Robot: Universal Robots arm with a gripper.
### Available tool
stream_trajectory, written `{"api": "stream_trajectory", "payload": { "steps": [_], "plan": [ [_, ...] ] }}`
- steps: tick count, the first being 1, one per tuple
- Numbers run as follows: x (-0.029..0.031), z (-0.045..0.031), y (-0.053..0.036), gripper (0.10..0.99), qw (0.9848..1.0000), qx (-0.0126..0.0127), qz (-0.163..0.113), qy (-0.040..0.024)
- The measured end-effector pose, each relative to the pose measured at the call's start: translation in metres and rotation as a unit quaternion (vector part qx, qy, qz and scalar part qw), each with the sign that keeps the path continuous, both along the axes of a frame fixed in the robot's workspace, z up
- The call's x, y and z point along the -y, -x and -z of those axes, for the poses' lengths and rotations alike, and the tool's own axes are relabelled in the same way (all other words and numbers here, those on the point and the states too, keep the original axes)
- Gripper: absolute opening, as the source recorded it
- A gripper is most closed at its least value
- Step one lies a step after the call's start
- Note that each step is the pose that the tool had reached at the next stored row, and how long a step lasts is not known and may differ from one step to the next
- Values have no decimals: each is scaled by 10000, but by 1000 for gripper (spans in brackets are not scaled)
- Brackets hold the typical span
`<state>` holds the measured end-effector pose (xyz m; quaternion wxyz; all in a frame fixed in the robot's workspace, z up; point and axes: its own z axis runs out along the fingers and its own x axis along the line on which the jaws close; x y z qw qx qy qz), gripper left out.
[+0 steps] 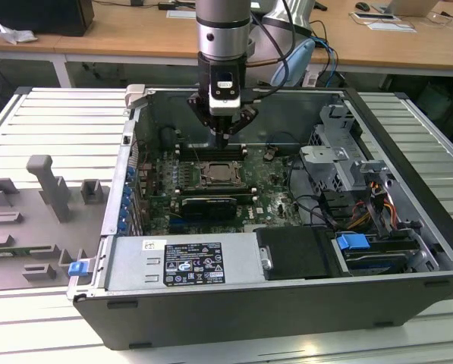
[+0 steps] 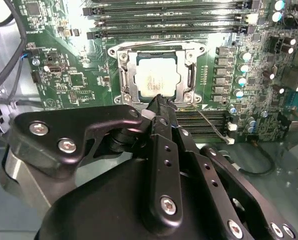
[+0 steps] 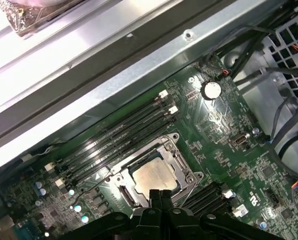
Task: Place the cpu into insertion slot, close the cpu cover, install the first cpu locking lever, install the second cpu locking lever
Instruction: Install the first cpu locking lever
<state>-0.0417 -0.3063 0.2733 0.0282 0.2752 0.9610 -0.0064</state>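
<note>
**Work surface.** An open computer case (image 1: 211,322) lies flat on a ribbed grey metal desk (image 1: 44,114). A grey moulded fixture block (image 1: 48,182) rests on the same desk, on the exterior view's left of the case. A wooden desk (image 1: 135,34) carrying loose items stands behind. Inside the case, a green circuit board (image 2: 79,80) lies flat and carries rows of long black memory slots (image 2: 168,20).

**Task parts.**
- The insertion slot (image 2: 198,50) sits near the middle of the board, and its metal rim is visible around it.
- The cpu (image 2: 157,79) is seated in the slot. Its pale silver-grey top faces up and lies level.
- The cpu cover (image 2: 132,75) lies flat over the cpu. It frames the chip, which shows through the square window.
- A thin wire rod (image 2: 208,120) runs from 1 corner of the socket across the neighbouring memory slots. It is not latched.

**Gripper.** The gripper (image 1: 221,139) hangs vertically inside the case, above the board. In both wrist views its 2 fingers are pressed together at a narrow tip (image 2: 161,102) (image 3: 161,194) with nothing between them. The tip hovers well above the socket and the cpu (image 3: 152,176). It does not touch the frame.
</note>
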Motion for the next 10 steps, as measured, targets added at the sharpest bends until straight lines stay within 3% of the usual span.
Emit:
{"api": "stream_trajectory", "payload": {
  "steps": [10],
  "plan": [
    [0,3,0,106,9986,0,-529,0]
  ]
}}
